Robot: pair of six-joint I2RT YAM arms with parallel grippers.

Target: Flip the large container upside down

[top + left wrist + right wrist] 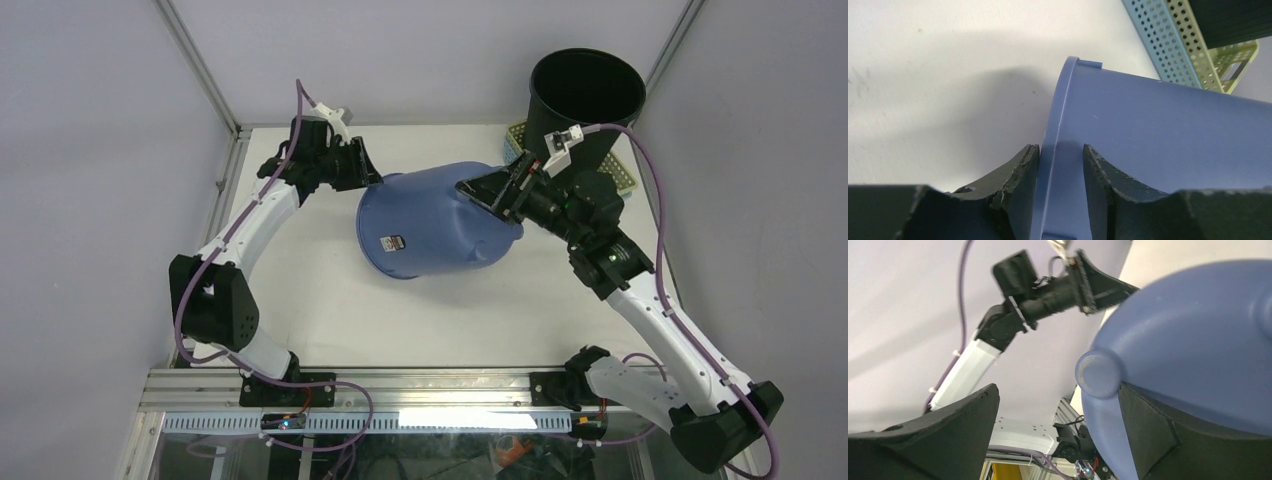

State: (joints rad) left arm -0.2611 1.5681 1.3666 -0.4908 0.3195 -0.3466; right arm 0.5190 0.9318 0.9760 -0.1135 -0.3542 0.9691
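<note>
White-shelled and black-jointed, both arms lean inward over the pale table (pixel 300 300) and meet at the blue container (pixel 440 225), which lies tipped on its side near the middle of the table. The left arm bends sharply at its elbow and stretches toward the far side, bringing the left gripper (pixel 366 172) to the container's upper left edge. The right arm rises from the near right corner and folds back, so the right gripper (pixel 492 195) sits on the container's upper right end. The container is a large, smooth, rounded tub. The end turned toward the near left carries a small printed label (pixel 397 243), and the overhead view does not show which end is the mouth. Only the left wrist view shows the thin raised lip (pixel 1050 135) running between the left fingers: they stand partly apart astride it, one against the lip and the other over the wall, and I cannot tell whether they are pinching it. The right wrist view shows a round nub (pixel 1098 374) on the domed blue surface. There the right jaws are spread wide, one finger lying against the tub and the other free in the air. Behind the container, a black bin (pixel 585 95) stands upright beside perforated baskets (pixel 517 140) at the far right.
</note>
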